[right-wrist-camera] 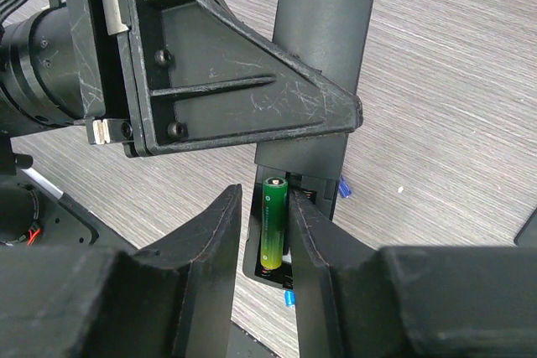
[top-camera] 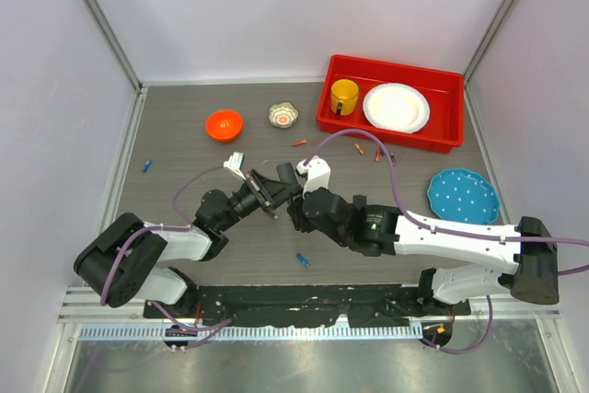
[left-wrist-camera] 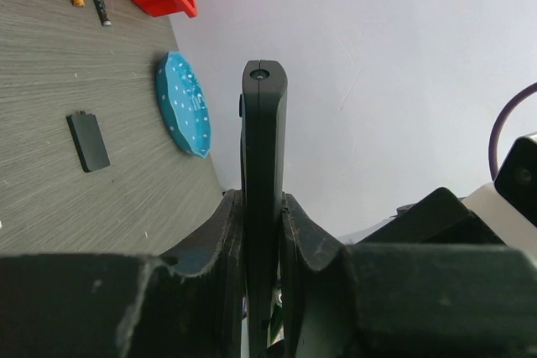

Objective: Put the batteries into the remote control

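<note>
A grey wood-grain table [top-camera: 184, 227] carries a red bin [top-camera: 386, 66] at its far right corner, with a white plate [top-camera: 396, 107] and a yellow mug [top-camera: 345, 96] inside it. A blue dotted plate [top-camera: 462, 196] lies near the right edge and an orange bowl [top-camera: 224, 123] sits at far left-centre. Mid-table the arms meet: the left gripper [left-wrist-camera: 262, 200] clamps the black remote control [left-wrist-camera: 263, 140] edge-on between its fingers, raised above the table. The right gripper [right-wrist-camera: 265, 200] opens around a green-and-yellow battery [right-wrist-camera: 273, 224] whose lower end sits in the open slot at the remote's end; whether it is fully seated cannot be told. A small black panel [left-wrist-camera: 88, 141] lies flat near the blue plate, and loose batteries [top-camera: 302, 260] are scattered across the table
</note>
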You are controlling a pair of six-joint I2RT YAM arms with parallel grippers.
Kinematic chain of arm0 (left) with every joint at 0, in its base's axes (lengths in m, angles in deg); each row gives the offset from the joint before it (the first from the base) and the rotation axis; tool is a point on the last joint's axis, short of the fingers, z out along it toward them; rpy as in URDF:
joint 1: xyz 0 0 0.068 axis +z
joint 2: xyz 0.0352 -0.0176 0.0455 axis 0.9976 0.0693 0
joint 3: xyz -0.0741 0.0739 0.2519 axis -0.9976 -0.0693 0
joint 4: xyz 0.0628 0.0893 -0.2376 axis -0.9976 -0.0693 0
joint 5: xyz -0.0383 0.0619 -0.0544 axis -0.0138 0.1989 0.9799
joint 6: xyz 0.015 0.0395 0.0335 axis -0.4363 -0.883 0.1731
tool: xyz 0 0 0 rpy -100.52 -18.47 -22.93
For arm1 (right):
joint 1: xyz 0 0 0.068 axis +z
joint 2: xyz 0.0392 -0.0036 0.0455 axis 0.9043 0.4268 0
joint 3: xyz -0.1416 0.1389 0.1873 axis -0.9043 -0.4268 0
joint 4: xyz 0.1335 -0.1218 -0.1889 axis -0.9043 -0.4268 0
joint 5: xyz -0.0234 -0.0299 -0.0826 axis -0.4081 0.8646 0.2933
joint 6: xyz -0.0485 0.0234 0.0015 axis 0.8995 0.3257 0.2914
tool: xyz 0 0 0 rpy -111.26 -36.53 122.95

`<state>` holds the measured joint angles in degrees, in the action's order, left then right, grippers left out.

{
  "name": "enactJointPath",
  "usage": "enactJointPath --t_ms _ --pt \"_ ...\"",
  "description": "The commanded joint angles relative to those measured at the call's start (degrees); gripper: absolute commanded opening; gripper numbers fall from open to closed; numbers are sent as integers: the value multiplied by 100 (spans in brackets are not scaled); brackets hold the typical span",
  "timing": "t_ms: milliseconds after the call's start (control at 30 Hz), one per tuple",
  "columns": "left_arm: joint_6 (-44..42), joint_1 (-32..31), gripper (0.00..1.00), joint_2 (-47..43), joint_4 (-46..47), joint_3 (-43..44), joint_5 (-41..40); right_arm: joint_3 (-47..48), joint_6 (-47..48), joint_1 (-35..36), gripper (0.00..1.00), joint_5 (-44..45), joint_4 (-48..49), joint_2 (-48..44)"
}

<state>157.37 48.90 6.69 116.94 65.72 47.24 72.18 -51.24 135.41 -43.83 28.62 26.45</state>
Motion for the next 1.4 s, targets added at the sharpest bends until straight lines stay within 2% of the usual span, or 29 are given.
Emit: enactJointPath --t_ms 0,333,1167,1300,1367 --pt "-55 -41 0 -144 1307 79 10 291 -85 8 35 242 -124 -80" --pt "-64 -41 0 -109 1307 71 28 503 -85 8 43 436 -361 -176" --pt "-134 -41 0 23 1316 62 10 714 -77 16 49 146 -502 -764" --pt "-134 -41 0 15 1377 53 -51 424 -515 -45 66 392 -423 -1116" --pt "-161 -41 0 -3 1377 44 -95 83 -858 -220 70 217 -178 -1300"
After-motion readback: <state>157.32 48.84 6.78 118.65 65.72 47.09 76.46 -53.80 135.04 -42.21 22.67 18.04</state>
